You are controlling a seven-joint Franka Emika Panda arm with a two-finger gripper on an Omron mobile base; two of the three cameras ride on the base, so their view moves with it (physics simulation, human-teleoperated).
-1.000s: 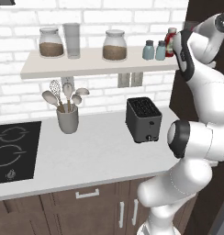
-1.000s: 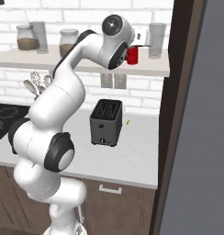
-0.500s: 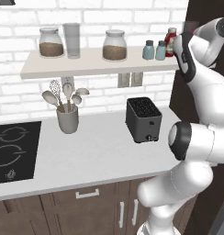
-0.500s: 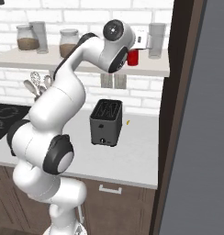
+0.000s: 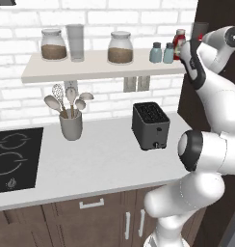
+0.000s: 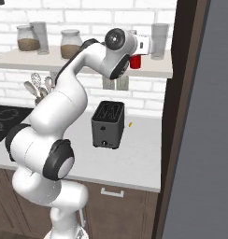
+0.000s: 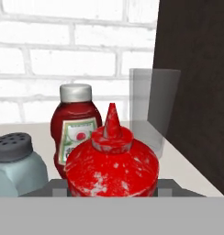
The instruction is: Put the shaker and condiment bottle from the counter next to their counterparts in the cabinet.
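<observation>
My gripper [image 7: 112,187] is shut on the condiment bottle [image 7: 111,160], an all-red squeeze bottle with a pointed nozzle. In the right base view the gripper [image 6: 136,52] holds this bottle [image 6: 135,62] upright, low over the right end of the cabinet shelf [image 6: 148,71]. Just behind it stands the red bottle with a whitish label [image 7: 76,126]. One pale blue-grey shaker [image 7: 15,163] sits to its left. The left base view shows two such shakers [image 5: 156,52] [image 5: 168,53] side by side on the shelf [image 5: 90,68], left of the labelled bottle [image 5: 179,41].
A clear glass [image 7: 153,110] stands on the shelf right behind the held bottle, against a dark cabinet side panel [image 7: 196,82]. Two jars [image 5: 120,47] and a tall glass [image 5: 75,42] fill the shelf's left part. Below, a black toaster [image 5: 150,125] and a utensil holder [image 5: 71,124] stand on the counter.
The hand has sunk a little toward the shelf with the red bottle in it. Nothing else has moved.
</observation>
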